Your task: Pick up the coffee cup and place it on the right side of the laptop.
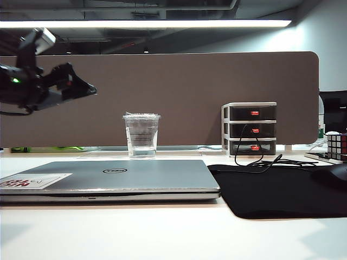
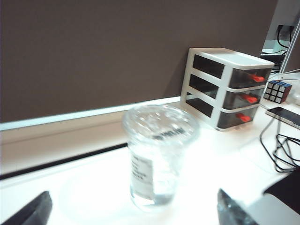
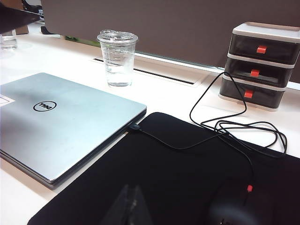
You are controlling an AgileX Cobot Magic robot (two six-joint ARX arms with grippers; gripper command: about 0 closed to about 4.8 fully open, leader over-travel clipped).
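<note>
The coffee cup (image 1: pixel 142 135), clear plastic with a flat lid and a little clear liquid, stands upright on the white desk just behind the closed silver laptop (image 1: pixel 108 177). My left gripper (image 1: pixel 81 86) hangs open in the air, up and to the left of the cup and apart from it. In the left wrist view the cup (image 2: pixel 159 154) sits ahead of the open gripper (image 2: pixel 133 213), with one dark fingertip (image 2: pixel 33 211) far out on each side. The right wrist view shows the cup (image 3: pixel 117 58), the laptop (image 3: pixel 65 122), and my right gripper (image 3: pixel 129 206) shut and empty over the black mat.
A black mat (image 1: pixel 271 189) lies right of the laptop with a dark mouse (image 1: pixel 331 176) and a black cable (image 3: pixel 225 126) on it. A small three-drawer unit (image 1: pixel 249 129) and a puzzle cube (image 1: pixel 337 146) stand at the back right. A brown partition (image 1: pixel 162 81) closes the desk's far side.
</note>
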